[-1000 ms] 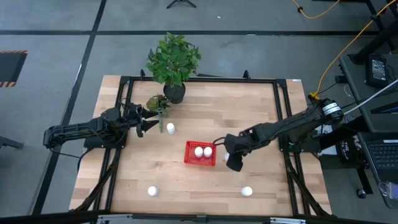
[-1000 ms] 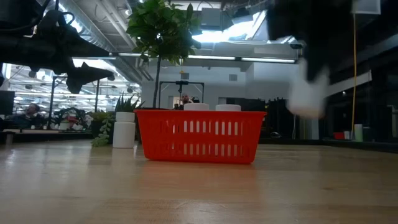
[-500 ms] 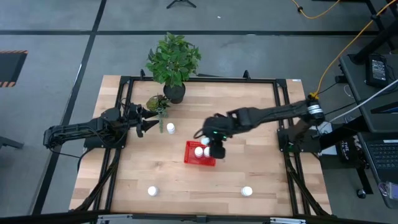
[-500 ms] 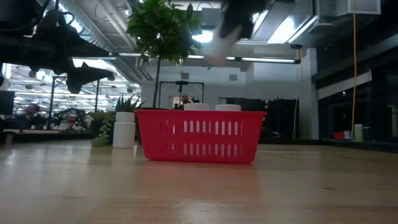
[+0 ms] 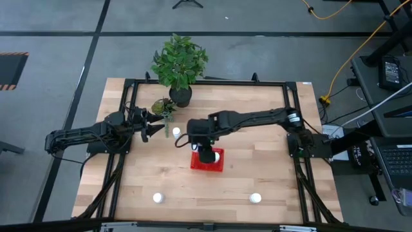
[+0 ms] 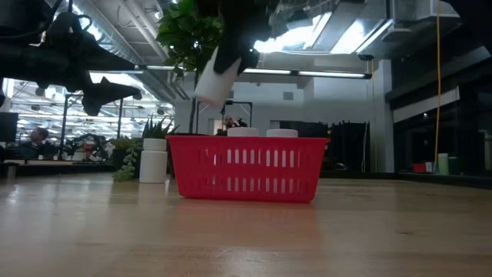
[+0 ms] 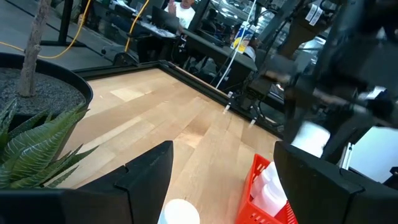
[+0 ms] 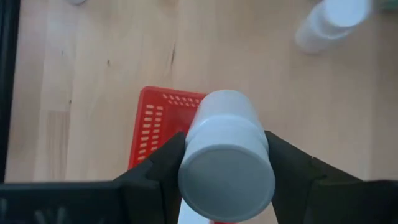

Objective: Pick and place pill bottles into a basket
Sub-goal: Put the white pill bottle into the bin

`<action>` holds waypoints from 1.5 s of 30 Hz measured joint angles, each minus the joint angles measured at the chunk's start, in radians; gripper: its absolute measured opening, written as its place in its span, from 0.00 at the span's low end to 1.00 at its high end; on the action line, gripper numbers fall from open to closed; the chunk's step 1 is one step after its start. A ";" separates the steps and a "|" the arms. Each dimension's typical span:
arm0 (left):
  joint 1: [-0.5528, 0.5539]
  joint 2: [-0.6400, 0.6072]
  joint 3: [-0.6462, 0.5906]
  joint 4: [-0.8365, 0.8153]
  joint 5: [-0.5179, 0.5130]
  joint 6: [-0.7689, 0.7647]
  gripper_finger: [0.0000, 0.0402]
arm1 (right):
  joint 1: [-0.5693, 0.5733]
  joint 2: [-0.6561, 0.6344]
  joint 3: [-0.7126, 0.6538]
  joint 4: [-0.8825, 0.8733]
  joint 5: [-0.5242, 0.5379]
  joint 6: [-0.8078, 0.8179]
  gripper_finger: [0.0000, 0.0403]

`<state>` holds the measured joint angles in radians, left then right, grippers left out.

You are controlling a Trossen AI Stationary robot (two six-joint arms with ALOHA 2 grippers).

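The red mesh basket (image 5: 209, 162) stands mid-table with two white pill bottles in it; their caps (image 6: 243, 132) show above its rim. My right gripper (image 5: 205, 152) is over the basket's left end, shut on another white pill bottle (image 6: 214, 78). My left gripper (image 5: 156, 131) is open and empty at the table's left, just left of a standing bottle (image 5: 176, 132). Two more bottles (image 5: 157, 198) (image 5: 255, 198) stand near the front edge. My right gripper pinches the pill bottle between its two fingers (image 8: 158, 165), one on each side of the bottle's upper end (image 8: 225, 152). The fingers come from above, pointing down. The bottle hangs tilted below them (image 6: 209, 91), clear of the basket (image 8: 160, 121) and above its rim.
A black pot with a leafy plant (image 5: 180, 64) stands at the far edge, with a small green plant (image 5: 163, 107) beside it, close to my left gripper. The table's black frame (image 5: 293, 116) runs along both sides. Bare wood lies right of the basket.
My right gripper has carried the pill bottle up and toward the table's left, from beside the basket's right end, across the top of the basket, to above its left end. The bottle has stayed in the hold, clear of everything.
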<state>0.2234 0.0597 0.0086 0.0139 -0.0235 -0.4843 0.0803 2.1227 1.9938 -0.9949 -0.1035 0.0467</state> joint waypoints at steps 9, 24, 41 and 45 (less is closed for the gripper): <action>0.000 0.000 0.000 -0.003 0.019 0.000 0.68 | 0.001 0.065 -0.003 0.009 -0.024 -0.003 0.42; 0.000 0.005 0.000 -0.003 0.018 0.018 0.68 | -0.001 0.118 -0.004 0.021 -0.023 -0.010 0.42; 0.000 0.011 0.000 -0.003 0.016 0.018 0.68 | -0.023 0.187 -0.004 0.002 -0.025 -0.033 0.42; 0.000 0.013 0.000 -0.003 0.016 0.018 0.68 | -0.023 0.195 -0.005 0.000 -0.027 -0.037 0.42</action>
<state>0.2237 0.0727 0.0086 0.0109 -0.0074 -0.4660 0.0574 2.3177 1.9892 -0.9947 -0.1307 0.0096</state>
